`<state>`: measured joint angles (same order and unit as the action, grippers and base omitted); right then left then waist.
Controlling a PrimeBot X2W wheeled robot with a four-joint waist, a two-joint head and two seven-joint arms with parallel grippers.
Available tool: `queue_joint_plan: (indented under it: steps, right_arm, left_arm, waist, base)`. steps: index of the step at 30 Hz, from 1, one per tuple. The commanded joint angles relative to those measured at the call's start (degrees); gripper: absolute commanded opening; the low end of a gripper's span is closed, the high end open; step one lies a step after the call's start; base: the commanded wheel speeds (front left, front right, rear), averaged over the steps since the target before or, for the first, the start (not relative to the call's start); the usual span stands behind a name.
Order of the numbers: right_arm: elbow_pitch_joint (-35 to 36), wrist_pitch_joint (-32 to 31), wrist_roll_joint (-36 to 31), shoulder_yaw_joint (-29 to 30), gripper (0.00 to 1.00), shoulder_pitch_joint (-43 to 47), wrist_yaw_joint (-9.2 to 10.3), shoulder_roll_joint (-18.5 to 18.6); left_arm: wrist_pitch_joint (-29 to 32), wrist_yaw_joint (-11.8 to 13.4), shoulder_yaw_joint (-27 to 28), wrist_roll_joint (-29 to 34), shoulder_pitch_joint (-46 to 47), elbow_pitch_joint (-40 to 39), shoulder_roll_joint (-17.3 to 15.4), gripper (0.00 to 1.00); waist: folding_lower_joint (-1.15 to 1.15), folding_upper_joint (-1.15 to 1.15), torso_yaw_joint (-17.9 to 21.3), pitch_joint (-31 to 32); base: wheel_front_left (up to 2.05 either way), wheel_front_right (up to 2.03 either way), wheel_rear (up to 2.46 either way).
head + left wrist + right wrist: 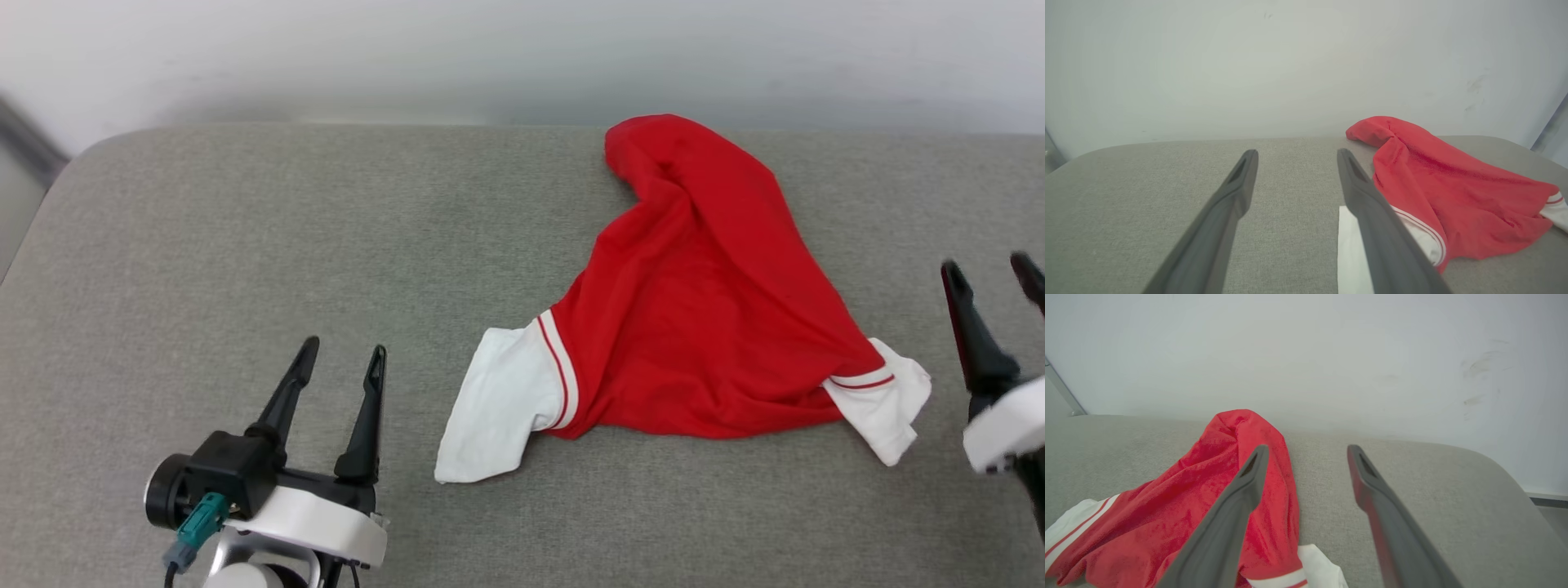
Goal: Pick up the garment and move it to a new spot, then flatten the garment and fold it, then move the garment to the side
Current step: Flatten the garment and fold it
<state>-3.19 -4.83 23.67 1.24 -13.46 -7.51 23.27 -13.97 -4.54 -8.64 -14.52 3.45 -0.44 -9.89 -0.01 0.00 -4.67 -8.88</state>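
Observation:
The garment (694, 310) lies crumpled on the grey cushioned surface (245, 229), red body bunched toward the back, one white sleeve at the near left and one at the near right. No lettering shows. My left gripper (341, 353) stands open at the lower left, apart from the left sleeve. My right gripper (990, 268) is open at the right edge, just right of the right sleeve. The left wrist view has the garment (1453, 192) right of the open left gripper (1296, 154). In the right wrist view the garment (1167, 514) lies left of the open right gripper (1306, 449).
A pale wall (522, 57) rises right behind the cushioned surface. The surface's far edge sits close to the garment's top. Bare grey fabric spreads across the left half.

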Motion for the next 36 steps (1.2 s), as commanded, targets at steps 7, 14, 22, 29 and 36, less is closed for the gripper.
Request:
queue_joint_plan:
  steps: [7,14,22,29,36]
  right_arm:
    - [8.46,-0.28,-2.74,5.32,1.0,11.81,0.03,-6.97]
    - [11.49,-0.69,-3.45,5.8,1.0,13.15,0.03,-7.46]
    - [12.64,-1.41,-3.87,5.01,1.0,12.6,0.03,-6.78]
    - [12.04,-0.76,-3.91,4.09,1.0,11.84,0.03,-6.61]
    - [11.76,-0.67,-4.32,4.37,1.0,11.43,0.03,-6.35]
  left_arm:
    - [6.09,-0.99,-2.71,-1.3,-2.78,1.81,-1.61,1.0]
    - [16.03,-0.63,-4.58,-2.05,-1.5,-0.19,-2.66,1.0]
    - [39.06,0.63,-7.86,-1.74,-2.26,-4.59,-6.77,1.0]
    - [43.64,3.86,-7.38,0.54,-1.97,-3.03,-8.14,1.0]
    - [44.09,2.86,-8.33,-0.85,-1.56,2.33,-7.57,1.0]
  waist:
    - [0.01,0.0,2.81,0.28]
    - [0.01,0.0,4.38,-1.25]
    - [0.01,0.0,6.6,-3.87]
    - [0.01,0.0,8.18,-6.58]
    - [0.01,0.0,8.16,-8.42]
  base:
    - [0.0,0.0,0.0]
    - [0.0,0.0,0.0]
    - [0.0,0.0,0.0]
    - [0.0,0.0,0.0]
    - [0.0,0.0,0.0]
